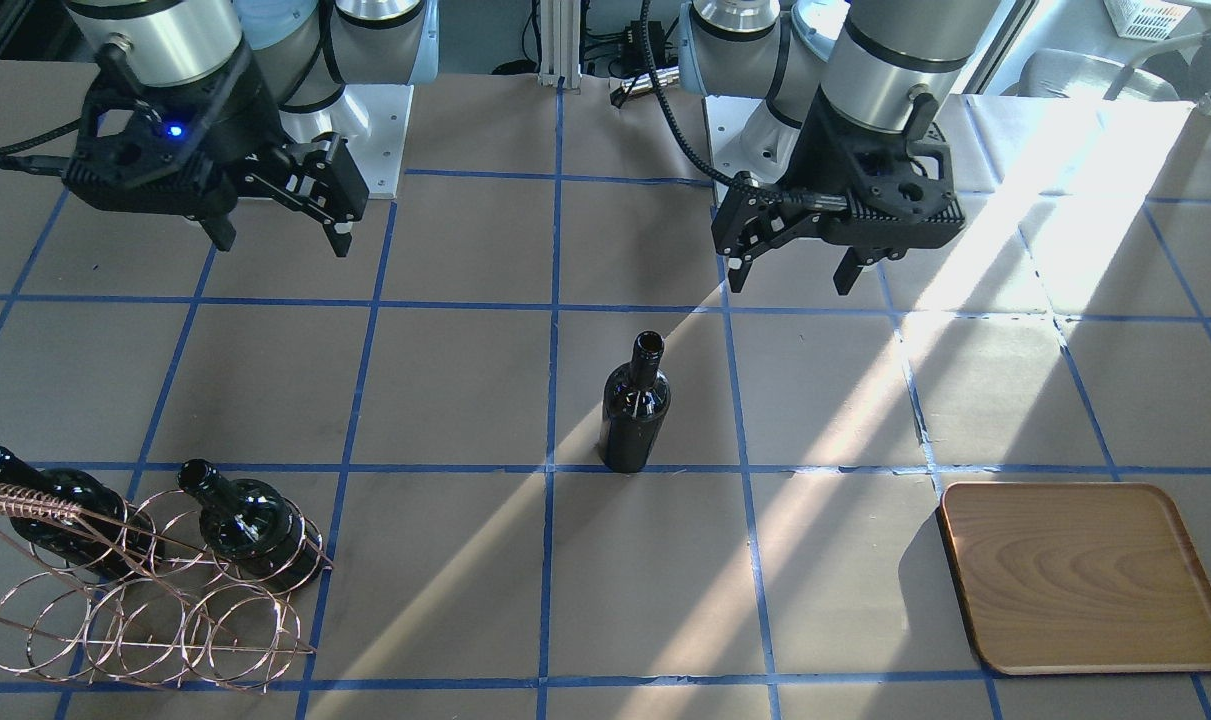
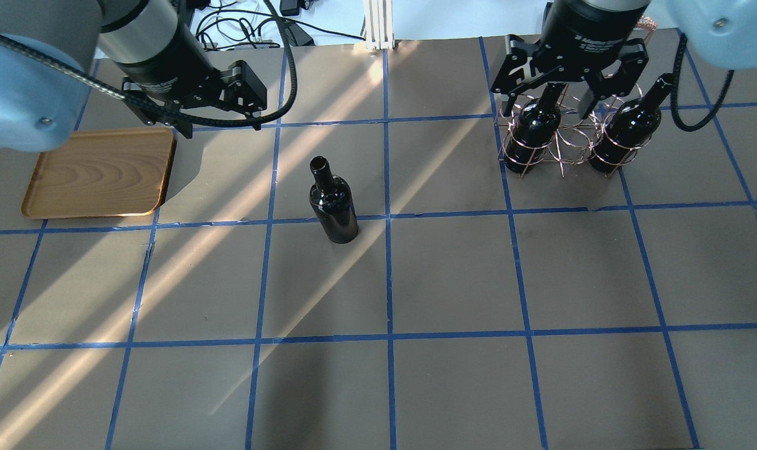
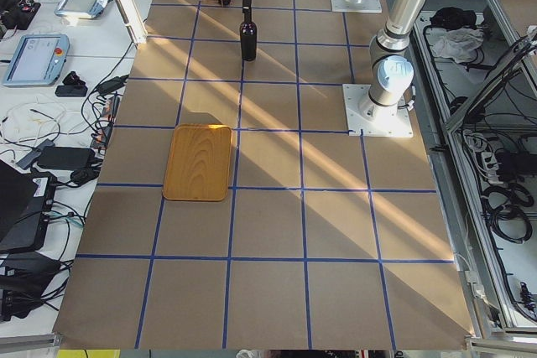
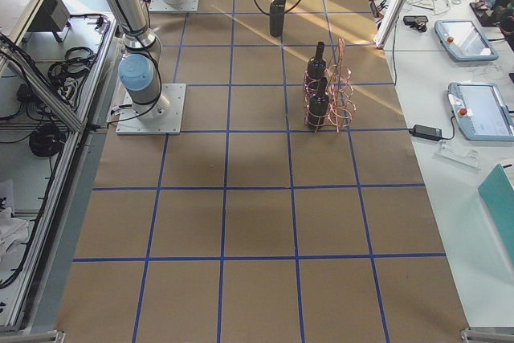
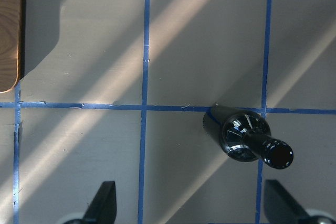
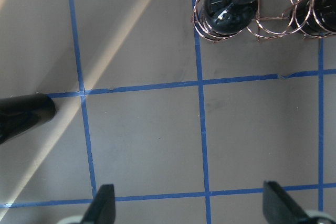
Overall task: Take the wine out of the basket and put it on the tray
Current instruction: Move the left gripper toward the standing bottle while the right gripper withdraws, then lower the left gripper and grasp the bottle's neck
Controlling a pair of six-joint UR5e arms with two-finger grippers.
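Closest to the front camera is the basket (image 1: 145, 610), well off to the robot's right of the lone bottle (image 1: 635, 405). In it sit two more bottles (image 1: 255, 525). The lone bottle stands up on the table (image 1: 445, 400), out of the basket, with nothing touching it. The tray (image 1: 1085, 575) lies well off to its other side, and the bottle is not on it yet.

The left gripper (image 1: 790, 280) hangs up high, near the bottle on the robot's side. It is wide apart and holds nothing. The right gripper (image 1: 285, 242) is wide apart and bare too, farther from the bottle.

From the left wrist, the bottle's mouth sits nearly under one finger (image 5: 278, 205), not in the middle. A straight drop could bump the top and tip the bottle over. Shiny glass may also slip from a weak squeeze.
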